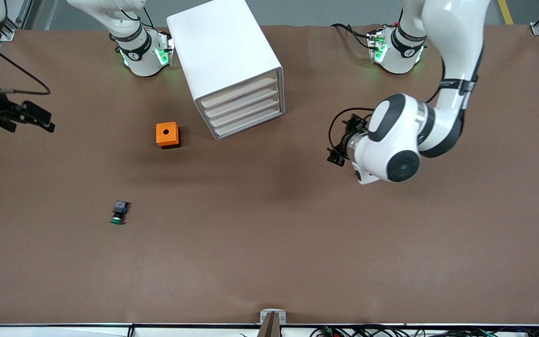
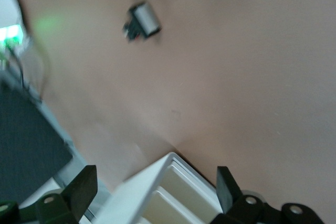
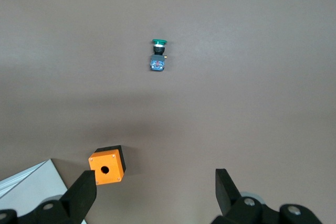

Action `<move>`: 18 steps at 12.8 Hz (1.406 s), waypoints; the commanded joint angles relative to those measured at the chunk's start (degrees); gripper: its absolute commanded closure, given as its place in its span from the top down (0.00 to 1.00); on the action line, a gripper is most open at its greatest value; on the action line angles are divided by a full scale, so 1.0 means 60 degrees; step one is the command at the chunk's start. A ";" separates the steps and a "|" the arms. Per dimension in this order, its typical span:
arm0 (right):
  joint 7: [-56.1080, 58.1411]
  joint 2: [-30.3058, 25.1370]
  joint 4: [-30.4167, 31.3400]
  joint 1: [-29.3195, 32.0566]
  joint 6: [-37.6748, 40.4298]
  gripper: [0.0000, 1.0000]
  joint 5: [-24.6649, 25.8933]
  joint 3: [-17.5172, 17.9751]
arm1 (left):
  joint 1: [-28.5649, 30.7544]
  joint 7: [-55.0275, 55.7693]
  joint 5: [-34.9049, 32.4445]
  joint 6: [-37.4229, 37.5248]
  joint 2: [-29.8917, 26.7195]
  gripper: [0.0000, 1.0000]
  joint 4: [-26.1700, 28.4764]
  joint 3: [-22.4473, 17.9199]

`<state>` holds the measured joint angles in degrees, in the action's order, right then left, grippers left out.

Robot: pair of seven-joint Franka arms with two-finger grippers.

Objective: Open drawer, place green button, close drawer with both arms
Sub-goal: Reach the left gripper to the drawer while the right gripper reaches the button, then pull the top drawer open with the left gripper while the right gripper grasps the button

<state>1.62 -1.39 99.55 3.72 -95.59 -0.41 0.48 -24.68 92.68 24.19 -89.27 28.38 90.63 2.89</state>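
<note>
All four drawer fronts (image 1: 244,110) of the white cabinet (image 1: 225,56) sit flush, so every drawer is shut. The button (image 1: 119,213), with a green cap and a black body, lies on the brown table nearer the front camera than the orange box (image 1: 167,135). My left gripper (image 1: 342,140) hangs open beside the cabinet, toward the left arm's end. In its wrist view the gripper (image 2: 155,174) frames a cabinet corner and drawer fronts (image 2: 178,192), touching nothing. My right gripper (image 1: 45,120) hovers open at the right arm's end of the table. Its wrist view shows this gripper (image 3: 155,178) empty, with the button (image 3: 157,55) farther off.
The orange box (image 3: 107,164) with a round hole stands on the table, beside the cabinet toward the right arm's end. A small blurred grey and black piece (image 2: 143,20) shows in the left wrist view. A metal bracket (image 1: 272,318) sits at the table's front edge.
</note>
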 commanded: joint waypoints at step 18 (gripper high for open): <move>-0.1734 0.4359 0.2070 -0.0253 -0.7561 1.00 -0.0034 0.0126 | -0.2053 0.6745 0.5578 -0.0005 0.3824 0.65 -0.1130 0.0061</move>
<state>-8.20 21.84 112.07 2.14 -137.51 -0.01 1.28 -36.00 131.41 56.37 -89.78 49.07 86.30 3.48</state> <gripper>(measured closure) 0.000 0.348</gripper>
